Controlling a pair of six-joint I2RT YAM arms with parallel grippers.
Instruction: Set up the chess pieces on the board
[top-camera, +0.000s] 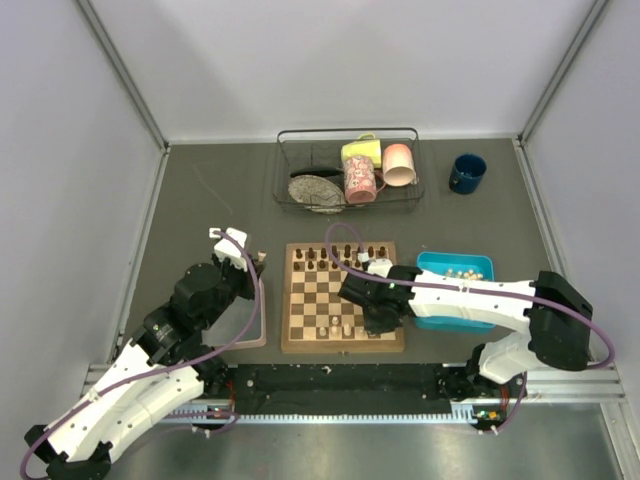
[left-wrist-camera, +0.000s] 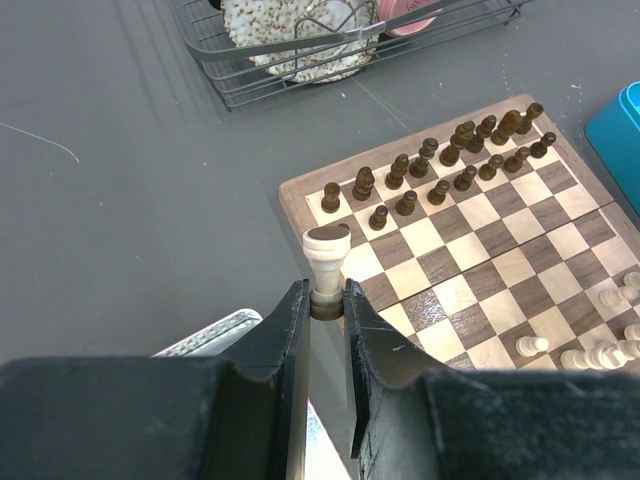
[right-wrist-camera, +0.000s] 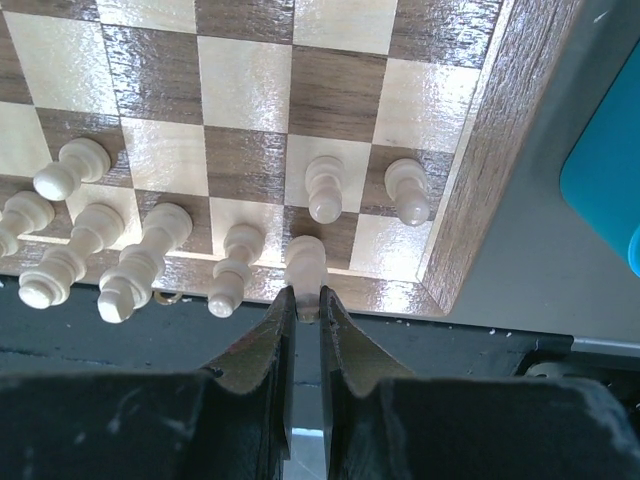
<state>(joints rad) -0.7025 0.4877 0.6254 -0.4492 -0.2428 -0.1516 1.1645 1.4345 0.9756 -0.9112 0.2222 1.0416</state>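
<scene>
R gripper (right-wrist-camera: 303, 298) is clamped on a cream piece (right-wrist-camera: 306, 258) in the near row of the board (top-camera: 340, 346), w/ neighbour pieces (right-wrist-camera: 232, 272) just beside. Opening wide or backing out sideways could topple them. L gripper (left-wrist-camera: 325, 295) pinches a second cream piece (left-wrist-camera: 326, 258) by its head end, just left of the board; it may tilt or slip on set-down. Blue tray (top-camera: 430, 262) holds a few spare cream pieces (top-camera: 462, 272). Wire basket (top-camera: 290, 160): mugs (top-camera: 362, 150) + plate (top-camera: 315, 190). Pinkish tray (top-camera: 255, 335): contents hidden.
</scene>
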